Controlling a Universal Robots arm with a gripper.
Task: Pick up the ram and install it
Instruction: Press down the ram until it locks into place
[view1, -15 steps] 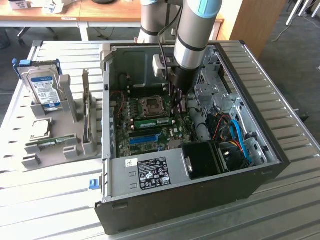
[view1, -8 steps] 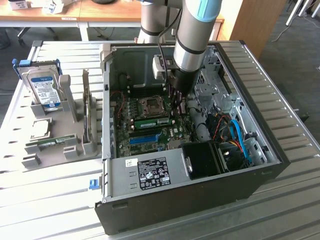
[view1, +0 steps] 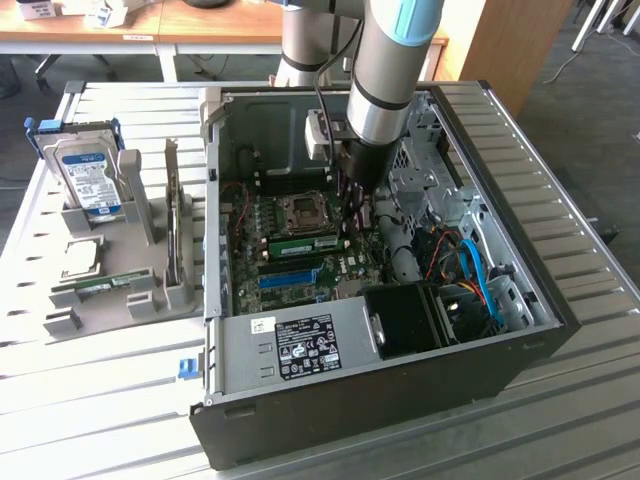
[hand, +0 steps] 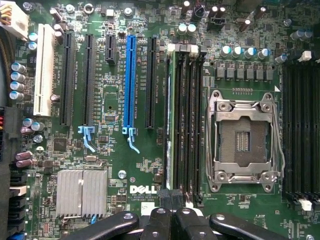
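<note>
The slatted metal table (view1: 560, 230) carries an open computer case (view1: 400, 400) lying on its side, with a grey parts holder (view1: 130, 290) beside it toward the exterior view's left; the robot arm (view1: 385, 70) reaches down into the case from above, its lower end over the motherboard (view1: 290, 250); in the holder stand a blue-labelled hard drive (view1: 85, 180) and, lower down, a look-alike green memory stick (view1: 100, 287) lying in its slot, well apart from the case.

Inside the case, a black fan housing (view1: 405, 320) sits near the front wall, with blue cables (view1: 480, 275) beside it; in the wrist view the green motherboard (hand: 125, 165) shows a blue expansion slot (hand: 130, 80), a white slot (hand: 44, 70), a finned silver heatsink (hand: 81, 192) and an open processor socket (hand: 244, 140).

The ram (hand: 168, 130) stands edge-on in the memory slot nearest the expansion slots, next to the empty black memory slots (hand: 192, 120) between it and the socket; in the exterior view it shows as a green strip (view1: 303, 243) on the board just beside the arm's tip.

The end effector (hand: 172, 210) hovers close over one end of the memory slots, its black fingers (hand: 160, 220) drawn together with nothing between them.
</note>
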